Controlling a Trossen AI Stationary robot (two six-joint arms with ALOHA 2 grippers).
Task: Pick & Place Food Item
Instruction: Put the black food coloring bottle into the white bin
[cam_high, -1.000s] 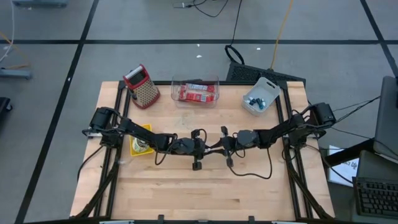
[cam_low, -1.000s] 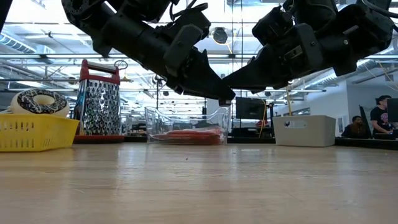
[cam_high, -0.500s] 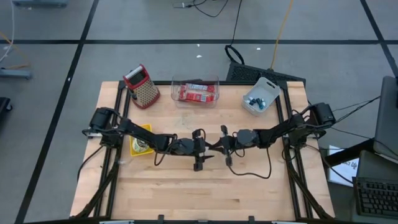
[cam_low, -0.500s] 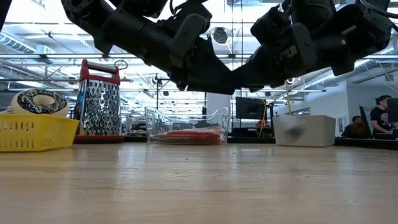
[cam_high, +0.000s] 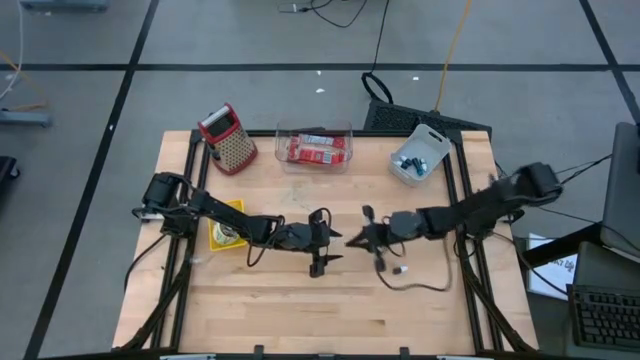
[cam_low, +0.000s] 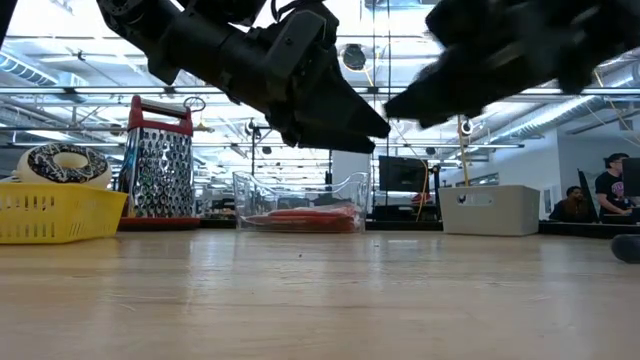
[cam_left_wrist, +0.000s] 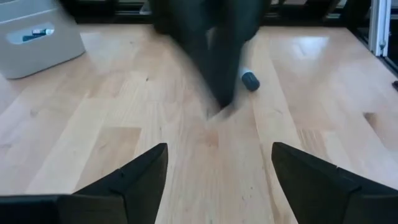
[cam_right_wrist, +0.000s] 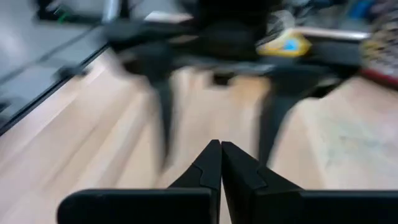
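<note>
Lighting is even and bright from overhead; the counter (cam_high: 300, 290) shows only faint, soft shadows beneath the arms. In the low view, ceiling lights and windows behind produce glare, leaving both arms as dark silhouettes. Heavy motion blur smears the right arm (cam_low: 510, 60) there, the whole right wrist view, and the dark shape in the left wrist view.

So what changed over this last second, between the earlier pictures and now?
The left gripper opened its fingers wide. The right gripper closed fully and its arm moved slightly, staying near the middle of the table, blurred in motion. Neither gripper shows anything held. The grater, clear tray, white bin and yellow basket stayed where they were.
</note>
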